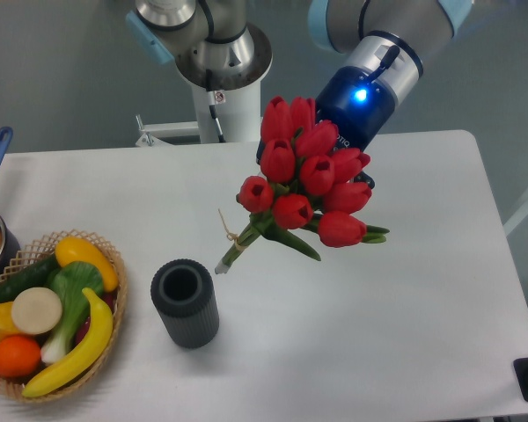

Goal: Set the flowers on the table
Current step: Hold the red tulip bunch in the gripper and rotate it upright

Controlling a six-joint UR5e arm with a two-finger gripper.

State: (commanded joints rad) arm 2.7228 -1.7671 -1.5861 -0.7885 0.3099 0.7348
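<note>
Tool (pixel 350 180), its jaws hidden behind the flowers (pixel 304 176), carries them tilted above the surface (pixel 405 308); grip state cannot be told. Lower onto bare surface beside the dark cylinder (pixel 186 302) before release.

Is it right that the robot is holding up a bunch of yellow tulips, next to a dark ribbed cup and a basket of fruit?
Not quite: the tulips are red, not yellow, as the camera view shows. The rest holds: the bunch is held up by the arm, near the dark ribbed cup and the basket of fruit.

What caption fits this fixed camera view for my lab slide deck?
UR5e arm's gripper carries the flowers above the table, beside a dark ribbed cup and produce basket.
</note>
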